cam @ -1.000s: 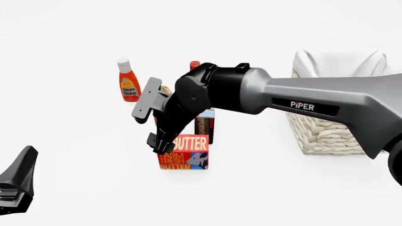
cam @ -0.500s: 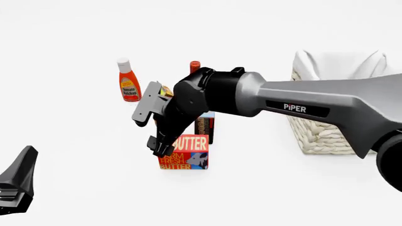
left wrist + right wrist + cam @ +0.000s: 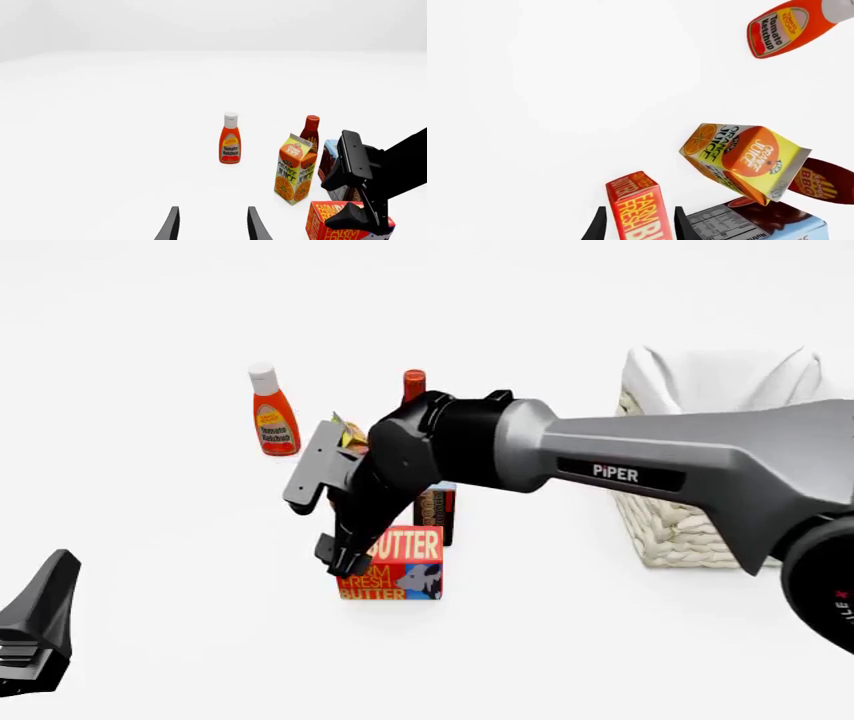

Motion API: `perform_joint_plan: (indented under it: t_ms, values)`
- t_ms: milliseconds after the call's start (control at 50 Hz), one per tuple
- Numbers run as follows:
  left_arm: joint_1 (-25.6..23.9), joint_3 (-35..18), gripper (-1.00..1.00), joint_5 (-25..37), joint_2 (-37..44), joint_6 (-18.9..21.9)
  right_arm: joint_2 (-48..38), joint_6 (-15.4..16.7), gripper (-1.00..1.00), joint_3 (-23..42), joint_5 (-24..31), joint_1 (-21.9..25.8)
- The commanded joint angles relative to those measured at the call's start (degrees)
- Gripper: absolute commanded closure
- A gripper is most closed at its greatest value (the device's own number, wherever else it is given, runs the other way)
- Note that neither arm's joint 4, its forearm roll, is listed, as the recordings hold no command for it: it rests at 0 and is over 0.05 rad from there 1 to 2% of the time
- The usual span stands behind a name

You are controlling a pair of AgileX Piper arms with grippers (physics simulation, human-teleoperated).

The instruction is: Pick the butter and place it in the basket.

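Observation:
The butter is a small red-orange box standing on the table in front of a dark pudding box. My right gripper reaches down at its left top corner. In the right wrist view the butter sits between the two open fingers, which straddle its end without closing on it. The left wrist view shows the butter partly behind the right gripper. The basket, wicker with a white liner, stands at the right, partly behind the right arm. My left gripper is open and empty at the near left.
A ketchup bottle stands at the back left. An orange juice carton, a BBQ sauce bottle and the chocolate pudding box crowd close behind the butter. The right arm hides most of the carton in the front view.
My right gripper has sunk slightly lower onto the butter's left side, and the arm has dropped a little. The butter and the left arm have not moved.

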State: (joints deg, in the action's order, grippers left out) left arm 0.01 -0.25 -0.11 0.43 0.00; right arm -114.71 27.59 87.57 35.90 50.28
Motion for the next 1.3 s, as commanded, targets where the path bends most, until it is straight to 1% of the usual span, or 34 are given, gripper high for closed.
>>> perform_joint_plan:
  t_ms: [20,340,580,1120,1300]
  values:
    - [0.0,0.0,-1.0,0.0,0.0,0.0,-0.5,0.0,-1.0,0.1,-0.1,-0.3]
    - [0.0,0.0,-1.0,0.0,0.0,0.0,-1.3,0.3,-1.0,-0.3,-0.5,-0.5]
    - [0.0,0.0,-1.0,0.0,0.0,0.0,-2.0,-0.3,-1.0,-0.3,-0.6,-0.3]
    - [0.0,0.0,-1.0,0.0,0.0,0.0,-2.7,0.3,-1.0,0.4,0.0,-0.9]
    - [0.0,0.0,-1.0,0.0,0.0,0.0,-3.1,-0.1,-1.0,0.4,-0.1,-0.6]
